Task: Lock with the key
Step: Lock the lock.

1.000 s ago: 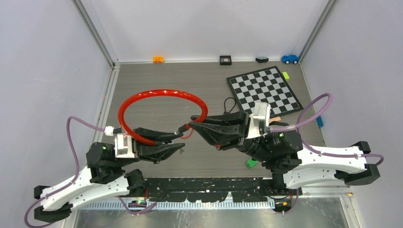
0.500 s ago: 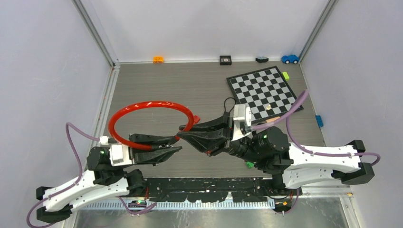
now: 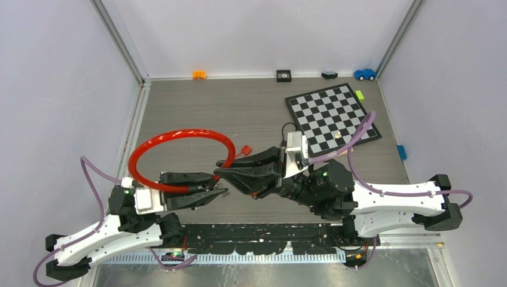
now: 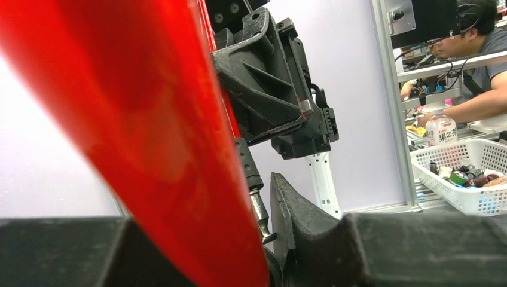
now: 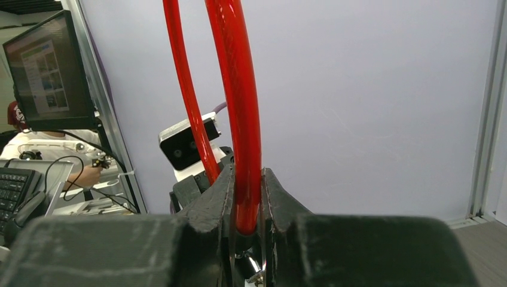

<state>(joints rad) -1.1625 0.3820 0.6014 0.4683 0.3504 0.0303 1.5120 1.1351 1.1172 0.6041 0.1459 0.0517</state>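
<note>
Top external, left of centre: left gripper (image 3: 216, 185) and right gripper (image 3: 222, 173) both pinch the red cable lock (image 3: 179, 133). Best to brace the cable steady and turn squarely; the key is not discernible.

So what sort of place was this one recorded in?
Probably a robotics lab cell: a checkerboard calibration board on the table, white panels in aluminium framing around it, and a monitor and worker beyond.
</note>
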